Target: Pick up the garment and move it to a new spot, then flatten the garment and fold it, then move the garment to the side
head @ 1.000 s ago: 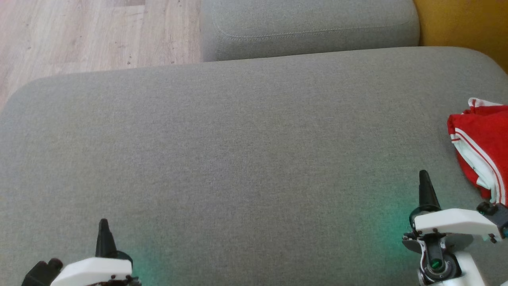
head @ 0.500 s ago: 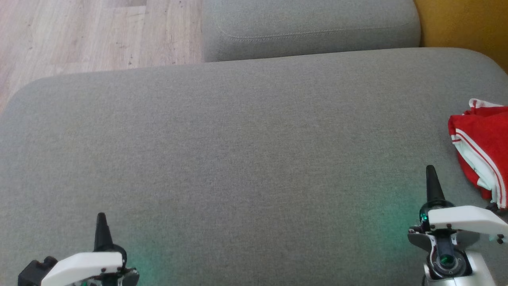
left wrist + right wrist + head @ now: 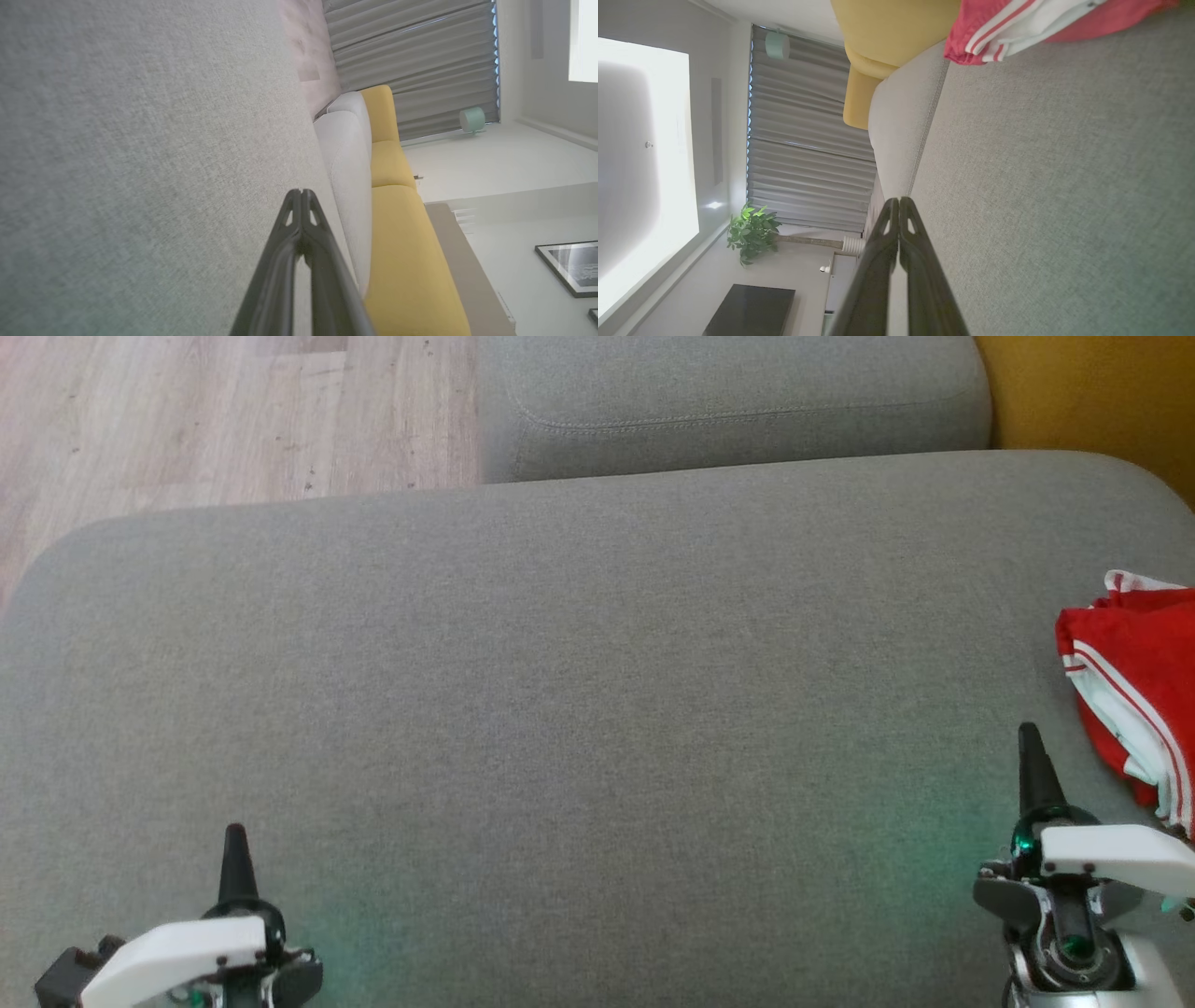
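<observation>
- Clearly one garment [image 3: 1131,681], red with white stripes, lies folded at the frame's right edge on the big cushion [image 3: 560,663].
- Two grippers: left gripper [image 3: 234,835] lower left, right gripper [image 3: 1029,739] lower right near the garment; both clenched, empty.
- Two grey cushions; small cushion [image 3: 728,401] at top.

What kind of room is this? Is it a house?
Most likely a home living room: a big grey sofa, a yellow sofa beside it, and a potted plant near long grey curtains.
</observation>
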You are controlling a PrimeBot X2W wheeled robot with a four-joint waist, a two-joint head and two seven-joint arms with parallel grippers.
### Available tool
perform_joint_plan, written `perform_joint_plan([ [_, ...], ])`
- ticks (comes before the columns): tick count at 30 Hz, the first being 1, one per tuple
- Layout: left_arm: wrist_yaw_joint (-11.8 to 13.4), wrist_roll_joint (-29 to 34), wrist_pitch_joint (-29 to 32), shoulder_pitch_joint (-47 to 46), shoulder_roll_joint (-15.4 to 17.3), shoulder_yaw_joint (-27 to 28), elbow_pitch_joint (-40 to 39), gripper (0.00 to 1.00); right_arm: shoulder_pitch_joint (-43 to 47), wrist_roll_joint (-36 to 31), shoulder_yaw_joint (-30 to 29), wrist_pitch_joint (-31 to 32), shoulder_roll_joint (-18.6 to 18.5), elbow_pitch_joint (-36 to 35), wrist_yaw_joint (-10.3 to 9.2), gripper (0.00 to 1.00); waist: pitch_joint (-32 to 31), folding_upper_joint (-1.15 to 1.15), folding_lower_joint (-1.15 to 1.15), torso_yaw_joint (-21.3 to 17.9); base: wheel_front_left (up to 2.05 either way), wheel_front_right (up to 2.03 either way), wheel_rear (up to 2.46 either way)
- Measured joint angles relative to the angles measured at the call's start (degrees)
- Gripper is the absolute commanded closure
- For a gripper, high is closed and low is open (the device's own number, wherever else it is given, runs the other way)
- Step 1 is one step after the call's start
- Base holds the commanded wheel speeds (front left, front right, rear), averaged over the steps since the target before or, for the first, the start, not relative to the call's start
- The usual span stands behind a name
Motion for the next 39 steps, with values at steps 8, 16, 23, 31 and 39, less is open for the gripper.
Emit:
perform_joint_plan([
  [8,-0.2,-4.89,1.43,-0.86,0.0,0.19,-0.52,1.0,0.01,5.21,-0.78,1.25,0.0,-1.54,0.0,1.0,-0.07,0.0,0.0,0.1,0.0,0.0,0.0],
  [16,-0.67,-9.95,2.7,-0.9,0.01,0.33,-1.3,1.0,0.18,10.39,-1.43,2.5,0.0,-3.07,0.0,1.0,-0.15,0.0,0.0,0.2,0.0,0.0,0.0],
  [23,-1.21,-14.93,4.02,-1.58,0.01,0.53,-1.97,1.0,1.18,15.68,-2.4,3.98,0.0,-4.44,0.0,1.0,-0.23,0.0,0.0,0.3,0.0,0.0,0.0],
  [31,-1.21,-15.32,4.2,-2.05,0.01,0.58,-2.19,1.0,1.18,16.21,-2.46,4.02,0.0,-4.78,0.0,1.0,-0.23,0.0,0.0,0.3,0.0,0.0,0.0],
  [39,-1.21,-15.32,4.2,-2.05,0.01,0.59,-2.19,1.0,1.18,16.21,-2.46,4.02,0.0,-4.8,0.0,1.0,-0.23,0.0,0.0,0.3,0.0,0.0,0.0],
])
